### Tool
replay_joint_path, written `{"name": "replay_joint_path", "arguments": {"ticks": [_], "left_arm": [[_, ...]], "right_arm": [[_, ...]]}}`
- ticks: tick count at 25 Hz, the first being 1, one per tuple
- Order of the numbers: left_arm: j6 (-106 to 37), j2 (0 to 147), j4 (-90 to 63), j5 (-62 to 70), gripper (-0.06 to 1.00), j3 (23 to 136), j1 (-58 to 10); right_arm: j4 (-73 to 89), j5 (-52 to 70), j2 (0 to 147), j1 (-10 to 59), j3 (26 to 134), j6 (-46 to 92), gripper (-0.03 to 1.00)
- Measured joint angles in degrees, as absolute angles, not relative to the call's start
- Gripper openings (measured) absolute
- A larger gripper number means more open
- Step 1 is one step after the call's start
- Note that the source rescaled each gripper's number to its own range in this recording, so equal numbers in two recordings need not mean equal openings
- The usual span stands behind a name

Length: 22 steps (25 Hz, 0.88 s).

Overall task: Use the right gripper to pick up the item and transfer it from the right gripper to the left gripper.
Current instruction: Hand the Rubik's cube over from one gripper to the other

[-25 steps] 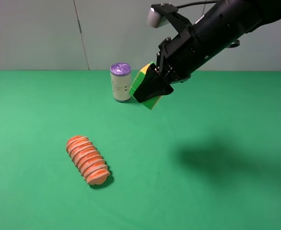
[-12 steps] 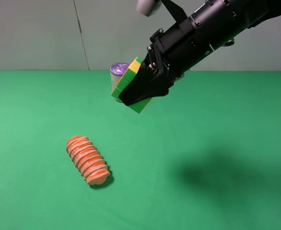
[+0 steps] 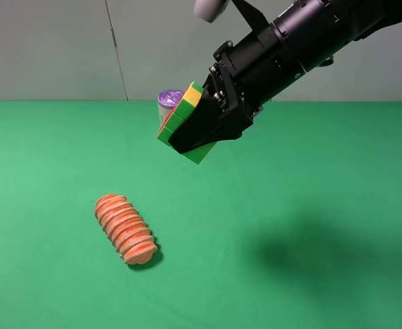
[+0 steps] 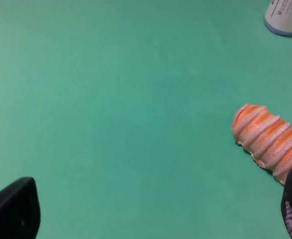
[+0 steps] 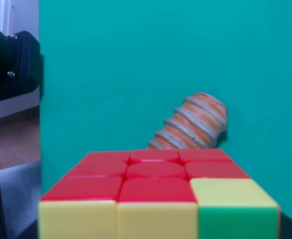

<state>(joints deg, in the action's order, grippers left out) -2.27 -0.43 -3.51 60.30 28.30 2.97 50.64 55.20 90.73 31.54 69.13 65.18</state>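
Fingers (image 3: 209, 129) of the right gripper (image 3: 187, 135) clamped the cube (image 3: 178, 114) well above the tabletop (image 3: 304, 205), presumably so the left gripper (image 4: 153, 211), spread wide and empty, could take it.

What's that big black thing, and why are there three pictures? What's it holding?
It's a robot arm. The wide picture comes from a camera up high; the other two come from small cameras on the robot's two wrists. The right gripper, a two-fingered claw, holds a colourful puzzle cube in the air above the green table. On the table are an orange ridged loaf and a purple-lidded can. The left gripper is open and empty.
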Motion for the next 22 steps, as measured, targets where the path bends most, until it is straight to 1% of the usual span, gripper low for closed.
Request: {"name": "replay_joint_path", "arguments": {"ticks": [10, 14, 22], "left_arm": [[-2.3, -0.4, -3.5, 60.3, 0.91, 28.3, 3.0], [-2.3, -0.4, -3.5, 60.3, 0.91, 28.3, 3.0], [-2.3, -0.4, -3.5, 60.3, 0.91, 28.3, 3.0]], "right_arm": [[50.7, 58.0, 90.3, 31.5, 68.8, 65.2, 0.02], [51.9, 56.7, 86.6, 30.6, 63.8, 66.5, 0.02], [57.2, 54.7, 80.1, 24.4, 55.0, 70.0, 0.02]]}}
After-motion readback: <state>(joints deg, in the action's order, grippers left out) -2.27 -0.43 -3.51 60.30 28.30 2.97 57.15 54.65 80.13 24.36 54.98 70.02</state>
